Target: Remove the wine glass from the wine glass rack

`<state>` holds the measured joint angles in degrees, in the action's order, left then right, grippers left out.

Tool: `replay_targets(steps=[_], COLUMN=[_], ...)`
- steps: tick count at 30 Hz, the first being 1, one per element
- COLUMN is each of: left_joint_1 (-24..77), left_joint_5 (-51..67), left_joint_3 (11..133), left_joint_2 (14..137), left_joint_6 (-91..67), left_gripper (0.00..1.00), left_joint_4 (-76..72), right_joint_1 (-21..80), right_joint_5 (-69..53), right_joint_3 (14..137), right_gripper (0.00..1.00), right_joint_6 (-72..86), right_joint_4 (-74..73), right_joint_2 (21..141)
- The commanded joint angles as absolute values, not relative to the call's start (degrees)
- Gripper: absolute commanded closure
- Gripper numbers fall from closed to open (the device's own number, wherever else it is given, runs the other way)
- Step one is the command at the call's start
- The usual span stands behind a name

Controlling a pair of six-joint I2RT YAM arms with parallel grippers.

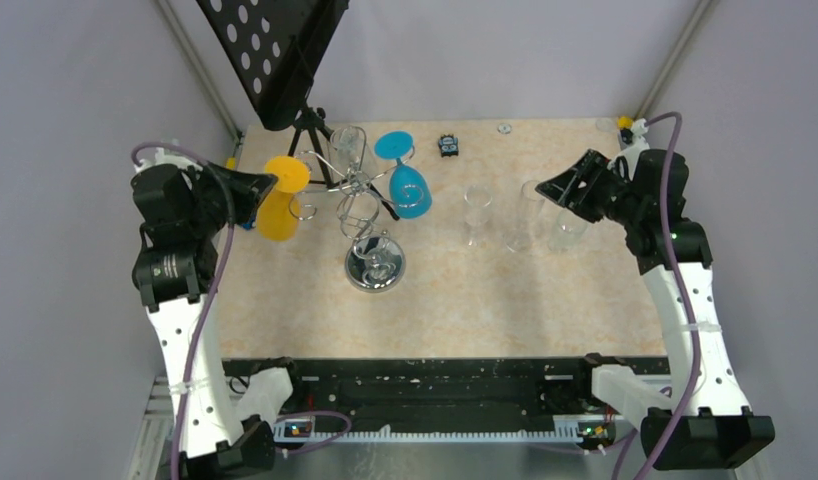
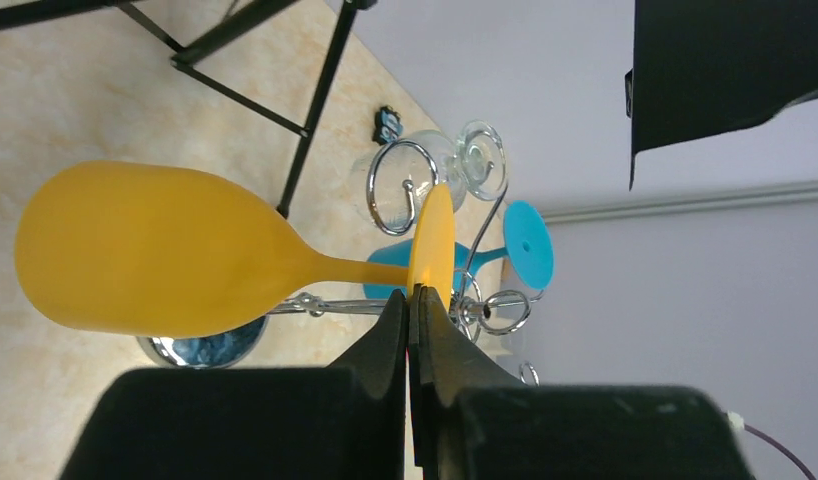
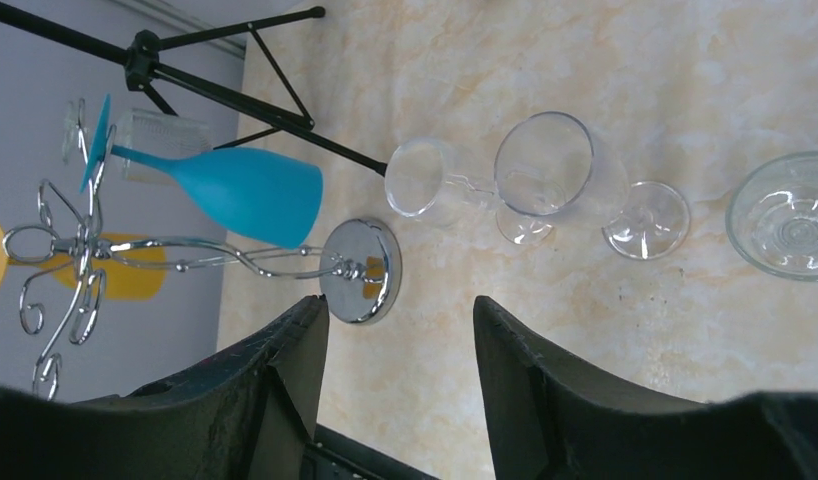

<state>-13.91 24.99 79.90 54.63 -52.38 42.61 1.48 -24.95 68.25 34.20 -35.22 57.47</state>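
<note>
The yellow wine glass (image 2: 155,250) is held upside down just off the left side of the wire rack (image 1: 375,266), its foot pinched edge-on by the closed left gripper (image 2: 409,300), while the right gripper (image 3: 397,310) is held open and empty near 3 clear glasses (image 1: 477,212) on the table (image 1: 545,290). If the glass is swung back into the wires, the rack could be dragged or tipped and the blue glass (image 1: 410,190) (hung on the other side) shaken loose. The stem can be seen beside the rack's wires, already free.
</note>
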Motion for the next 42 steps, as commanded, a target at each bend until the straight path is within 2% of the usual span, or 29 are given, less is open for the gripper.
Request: replay_targets(steps=[1,7,9,22,30,36,42], left_joint_1=[-14.33,-14.32,-14.33,-14.33,-14.16,-12.7,-9.15], left_joint_5=[17.15,20.96,23.93,38.85,51.7,54.37,49.32], left_joint_3=[84.71,90.95,91.03,100.06,93.16,86.53,77.1], left_joint_2=[51.7,49.32,47.65,46.91,46.67,47.26,48.37], left_joint_6=[-50.21,-53.13,-55.8,-57.98,-72.8,-84.53,-95.12], left_gripper=[1.0,1.0,1.0,1.0,1.0,1.0,1.0], left_joint_4=[47.11,47.59,45.61,43.22,22.45,7.16,-11.44], right_joint_1=[3.04,4.61,5.22,6.02,6.14,6.13,6.25], right_joint_5=[-23.22,-23.04,-23.3,-25.28,-31.36,-38.49,-44.26], right_joint_3=[70.88,72.57,73.58,75.15,74.54,71.23,65.66], right_gripper=[0.4,0.2,0.17,0.17,0.16,0.16,0.17], right_joint_6=[31.2,30.41,30.33,31.18,34.03,39.18,49.2], right_joint_4=[-36.6,-37.05,-36.94,-34.79,-30.81,-23.45,-12.18], right_joint_2=[57.05,57.92,58.57,60.58,60.13,58.64,56.23])
